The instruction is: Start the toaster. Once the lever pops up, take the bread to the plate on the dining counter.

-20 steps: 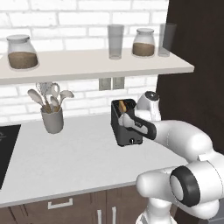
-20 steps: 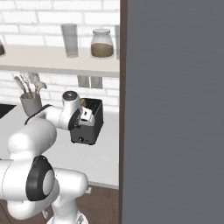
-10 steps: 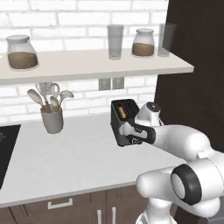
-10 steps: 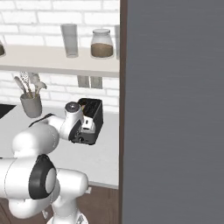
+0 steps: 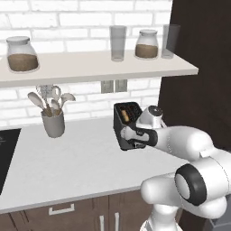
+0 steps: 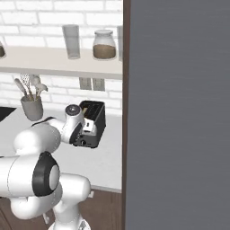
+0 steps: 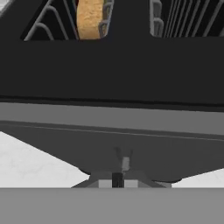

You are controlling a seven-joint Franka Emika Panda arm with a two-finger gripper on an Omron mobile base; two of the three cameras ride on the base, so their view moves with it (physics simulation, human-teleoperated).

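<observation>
Pressing close against the front face of the toaster (image 5: 125,122), my gripper (image 5: 127,135) had its fingers clenched together, with nothing between them. The toaster stood on the grey-white worktop (image 5: 81,167) near the brick wall (image 5: 85,94). The bread (image 7: 91,17) sat inside one slot, upright, between the wire guides.

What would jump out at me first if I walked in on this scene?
Probably the big white robot arm reaching over the pale worktop, its gripper pressed up against the front of a small dark toaster by the brick wall. A tan slice of bread sits down in one of the toaster's slots. Above, a shelf carries glass jars and tumblers, and a grey cup of utensils stands to the toaster's left.
</observation>
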